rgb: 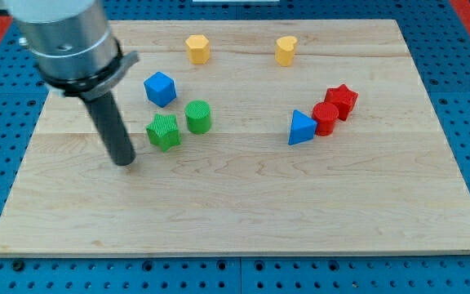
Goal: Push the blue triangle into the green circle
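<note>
My tip (125,162) rests on the worktop (243,212) just left of the green star (163,131), and there are no jaws to release or clench (only a straight dark rod). The blue triangle (301,128) lies well to the right, touching the red cylinder (325,118), with the green circle (198,117) between it and me, so I judge I must get round to its right side. Blocks look like matte ribbed plastic on pale grained wood.

You see the arm's grey housing (59,37) cut off by the view's top edge near the table's (243,212) far left corner; its lower rim looks motion-blurred.
</note>
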`<action>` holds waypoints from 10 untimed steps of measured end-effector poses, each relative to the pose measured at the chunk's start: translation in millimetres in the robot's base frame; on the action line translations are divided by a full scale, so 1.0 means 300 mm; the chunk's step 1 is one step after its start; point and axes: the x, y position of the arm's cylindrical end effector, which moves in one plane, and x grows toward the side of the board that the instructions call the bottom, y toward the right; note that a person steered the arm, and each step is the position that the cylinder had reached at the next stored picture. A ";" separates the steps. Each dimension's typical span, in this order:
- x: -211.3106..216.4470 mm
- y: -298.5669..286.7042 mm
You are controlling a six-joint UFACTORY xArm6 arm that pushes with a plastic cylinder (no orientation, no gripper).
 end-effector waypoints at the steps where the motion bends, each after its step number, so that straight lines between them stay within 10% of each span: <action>1: -0.124 0.050; 4: -0.247 -0.307; 5: -0.487 -0.193; 8: -0.379 0.180; 10: -0.559 0.540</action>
